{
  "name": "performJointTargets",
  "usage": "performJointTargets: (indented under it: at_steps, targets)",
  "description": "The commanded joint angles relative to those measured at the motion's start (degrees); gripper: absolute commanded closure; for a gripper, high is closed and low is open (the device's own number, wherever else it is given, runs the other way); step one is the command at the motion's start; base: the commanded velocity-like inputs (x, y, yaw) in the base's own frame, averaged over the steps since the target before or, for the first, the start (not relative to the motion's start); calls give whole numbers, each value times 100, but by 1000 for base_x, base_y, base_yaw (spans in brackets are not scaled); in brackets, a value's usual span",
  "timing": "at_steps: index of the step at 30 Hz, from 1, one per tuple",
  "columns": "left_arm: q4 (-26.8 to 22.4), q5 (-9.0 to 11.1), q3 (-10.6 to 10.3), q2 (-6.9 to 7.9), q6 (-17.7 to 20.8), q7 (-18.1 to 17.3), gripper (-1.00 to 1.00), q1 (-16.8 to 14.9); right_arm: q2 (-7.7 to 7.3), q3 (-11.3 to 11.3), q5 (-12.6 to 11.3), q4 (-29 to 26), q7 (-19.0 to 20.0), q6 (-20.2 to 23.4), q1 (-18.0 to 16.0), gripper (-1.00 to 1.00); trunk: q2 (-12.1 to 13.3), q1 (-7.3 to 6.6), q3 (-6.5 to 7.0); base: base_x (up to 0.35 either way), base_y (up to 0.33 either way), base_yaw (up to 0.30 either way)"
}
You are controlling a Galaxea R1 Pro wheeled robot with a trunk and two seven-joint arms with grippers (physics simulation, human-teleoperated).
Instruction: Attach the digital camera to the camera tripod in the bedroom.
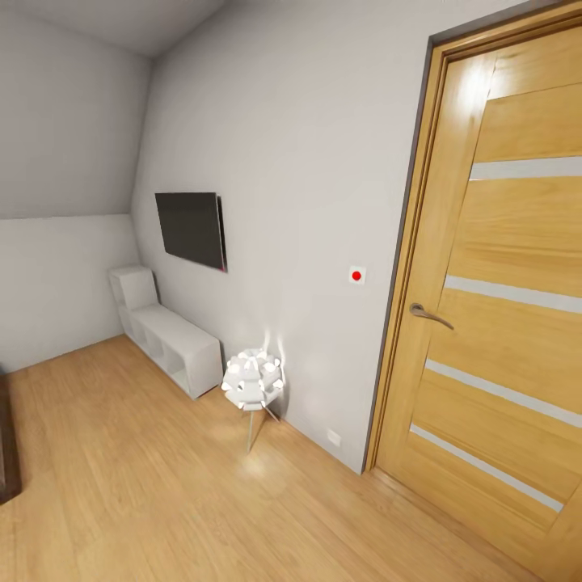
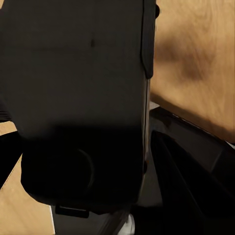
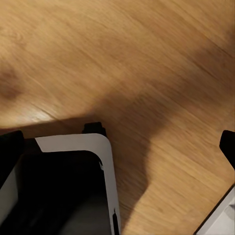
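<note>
1. Step in hand: robot looks to be in transit w/ the camera, searching the bedroom for the camera tripod. Attach step not yet begun, by my read.
2. Head view: white wall, wood door point(image 1: 509, 275) at right w/ lever handle point(image 1: 428, 314), red-dot wall switch point(image 1: 356, 276), wall TV point(image 1: 192, 229), low white shelf unit point(image 1: 166, 335), white ball-cluster lamp point(image 1: 253, 380) on thin legs. That lamp is not the tripod.
3. Left wrist view: a big dark boxy body sits right at the lens, prob. the digital camera point(image 2: 78, 98), held close over the wood floor point(image 2: 196, 54). Left pincer appears clamped on it, tho fingers themselves are hard to make out in the dark.
4. Right wrist view: floor boards plus a white-edged dark part of the robot's own base point(image 3: 73, 181). Right pincer's state: can't tell.
5. Next move calls for: turn base/head away from door wall, sweep room till silver legs + black pan head come in sight, then drive up w/ the left arm kept steady.
</note>
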Motion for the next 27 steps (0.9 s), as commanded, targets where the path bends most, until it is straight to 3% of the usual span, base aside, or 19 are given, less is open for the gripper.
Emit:
performJointTargets:
  at_steps: [1,2,5,27]
  targets:
    - [-1,23,-50,28,19,18,100,-2,-1,48,-59,13,25,0,-5,-100,-4,2,-2,0,0,0]
    - [-1,25,-50,128,16,17,100,2,-1,48,-57,13,23,1,-5,-100,-4,2,-2,0,0,0]
    - [-1,28,-55,172,16,18,100,3,-1,48,-57,13,22,4,-5,-100,-4,2,-2,0,0,0]
    - [-7,15,-58,160,-102,-7,100,3,12,25,-99,13,22,-287,-5,-100,-4,2,-2,0,0,20]
